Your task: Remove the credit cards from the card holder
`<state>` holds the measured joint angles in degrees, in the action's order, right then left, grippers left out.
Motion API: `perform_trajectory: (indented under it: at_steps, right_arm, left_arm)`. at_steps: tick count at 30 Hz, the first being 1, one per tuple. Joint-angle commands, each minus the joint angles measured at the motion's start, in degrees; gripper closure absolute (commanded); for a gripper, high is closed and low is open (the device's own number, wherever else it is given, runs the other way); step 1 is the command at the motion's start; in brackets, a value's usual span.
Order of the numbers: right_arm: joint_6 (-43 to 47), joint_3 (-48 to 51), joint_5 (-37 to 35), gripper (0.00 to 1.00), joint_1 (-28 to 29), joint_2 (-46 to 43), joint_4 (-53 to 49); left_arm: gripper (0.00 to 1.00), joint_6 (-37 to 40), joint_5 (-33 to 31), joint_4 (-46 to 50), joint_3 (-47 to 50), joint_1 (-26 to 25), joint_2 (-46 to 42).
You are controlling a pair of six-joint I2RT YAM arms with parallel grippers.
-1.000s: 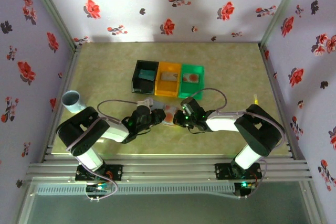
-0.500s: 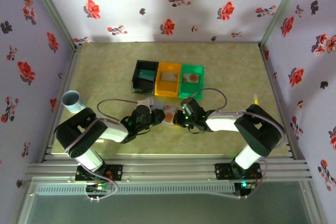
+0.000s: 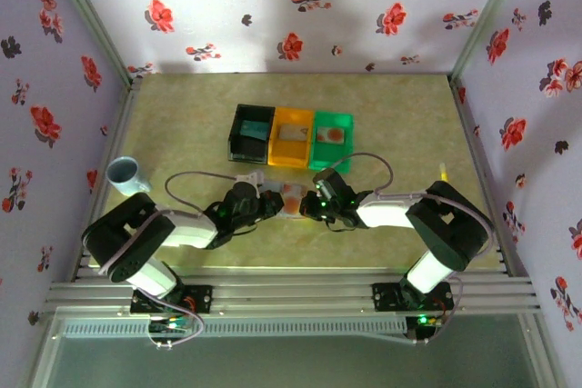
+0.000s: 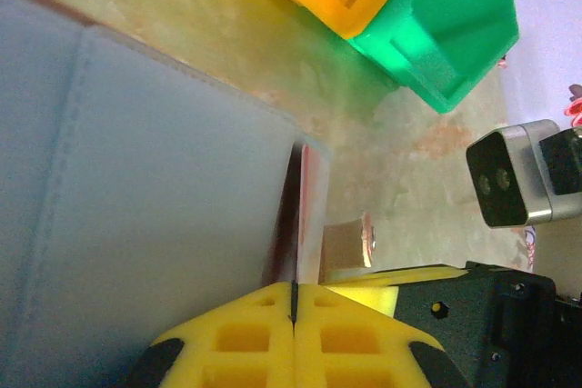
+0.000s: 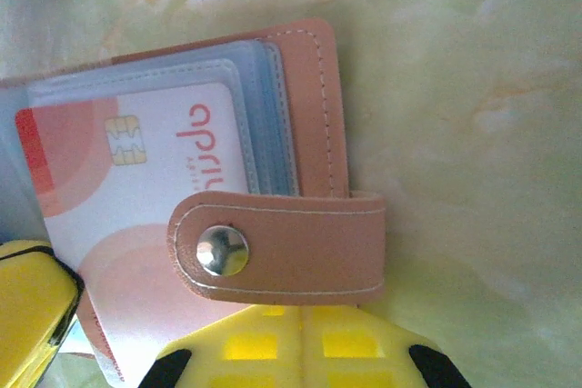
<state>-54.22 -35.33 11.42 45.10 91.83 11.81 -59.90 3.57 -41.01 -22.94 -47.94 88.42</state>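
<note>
One card holder (image 5: 314, 170) between left claw (image 4: 293, 306) and right claw (image 5: 305, 332)

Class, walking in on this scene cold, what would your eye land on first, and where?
Probably the black, orange and green bins, a bright row in the middle of the table. Next, the pink card holder between the left pincer and right pincer, with a pale, orange-red-patched card showing in its sleeve.
</note>
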Motion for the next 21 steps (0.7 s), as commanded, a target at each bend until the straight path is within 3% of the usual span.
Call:
perform_trajectory:
  at_steps: [1,21]
  right_arm:
    - [0.16,1.4,0.15,1.0,-0.03,-0.33,-1.07]
    - [-0.19,1.67,0.2,1.0,-0.05,-0.25,-0.74]
  left_arm:
    - [1.0,2.02,2.58,2.52,0.75,0.38,-2.08]
    - [1.0,2.42,2.36,4.63,2.98,3.11,-6.37]
